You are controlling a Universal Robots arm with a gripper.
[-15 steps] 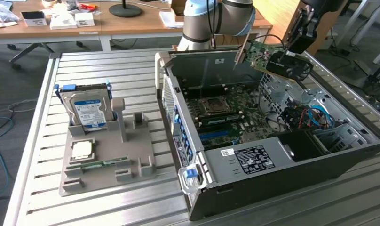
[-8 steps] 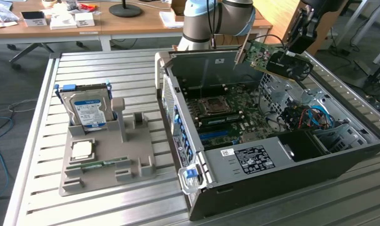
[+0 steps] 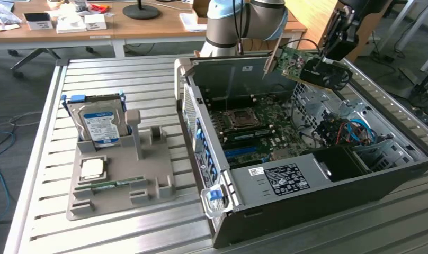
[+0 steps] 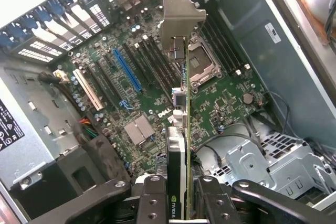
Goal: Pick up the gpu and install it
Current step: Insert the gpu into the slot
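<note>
Mid-transfer, by the look of it: past pick-up, short of seating. Fingers (image 4: 153, 199) clamped partly closed on the gpu (image 3: 293, 61), holding it tilted in the upper right of the exterior view, above the open case (image 3: 341, 211) and clear of the motherboard (image 3: 260, 124). Calls next for lining the card edge over the blue slot (image 4: 127, 70), bracket (image 4: 181, 17) rearward, descending straight.

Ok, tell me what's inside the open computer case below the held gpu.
A green motherboard with a CPU socket, a blue slot, and blue cables. The gpu, clamped in the jaws, covers a strip of the board beneath it.
</note>
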